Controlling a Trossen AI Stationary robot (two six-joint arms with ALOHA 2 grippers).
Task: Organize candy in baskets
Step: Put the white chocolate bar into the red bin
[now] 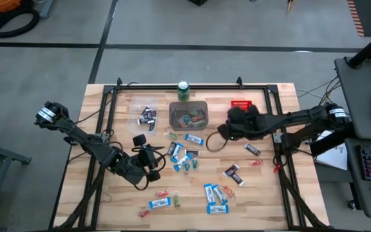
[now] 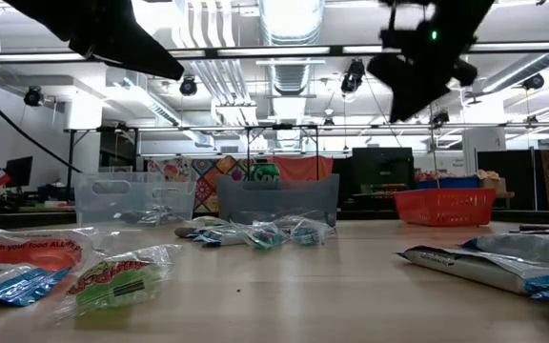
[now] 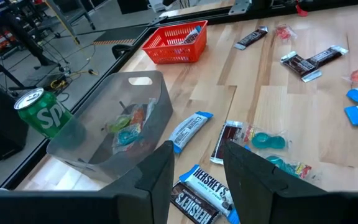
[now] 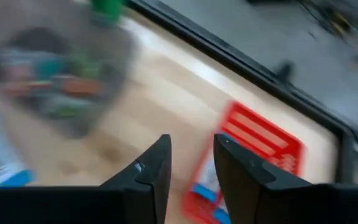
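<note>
Candy lies scattered over the wooden table: blue-and-white bars [image 1: 194, 138], dark bars [image 1: 232, 172] and small coloured pieces [image 1: 187, 166]. Three baskets stand in a row at the far side: a clear one [image 1: 147, 117] with dark bars, a grey one [image 1: 189, 116] with small coloured pieces, and a red one [image 1: 240, 104] with a blue-and-white bar [image 4: 205, 185] in it. My right gripper [image 4: 191, 146] hangs open just on the near side of the red basket, nothing between its fingers. My left gripper [image 3: 197, 165] stands open above two Hershey's bars [image 3: 205, 190] lying on the table.
A green drink can [image 1: 183, 90] stands behind the grey basket at the table's far edge. A black frame [image 1: 192, 86] borders the table. More candy lies near the front edge [image 1: 214, 196]. Bare wood shows at the near left [image 1: 102, 200].
</note>
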